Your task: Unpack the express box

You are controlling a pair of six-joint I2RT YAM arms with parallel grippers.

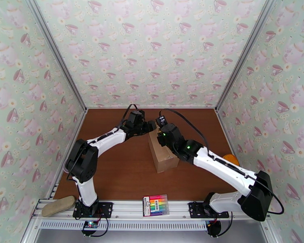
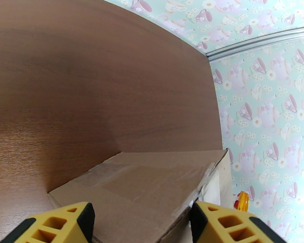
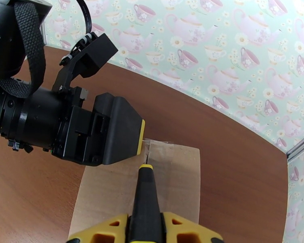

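The express box [image 1: 163, 155] is a tan carton lying lengthwise at the middle of the brown table [image 1: 119, 175]. My left gripper [image 1: 151, 127] is at its far end. In the left wrist view its yellow fingers [image 2: 54, 225] stand on either side of the taped cardboard [image 2: 144, 187], wide open. My right gripper [image 1: 165, 132] reaches over the box from the near right. It is shut on a black cutter [image 3: 146, 195] whose yellow tip rests on the box's top seam [image 3: 147, 158], right beside the left gripper's finger [image 3: 119, 130].
A flat pack of rainbow markers [image 1: 156, 205] lies on the front rail between the arm bases. A tan oblong object [image 1: 58, 205] sits at the front left corner. An orange object [image 1: 232, 158] lies against the right wall. Patterned walls enclose the table on three sides.
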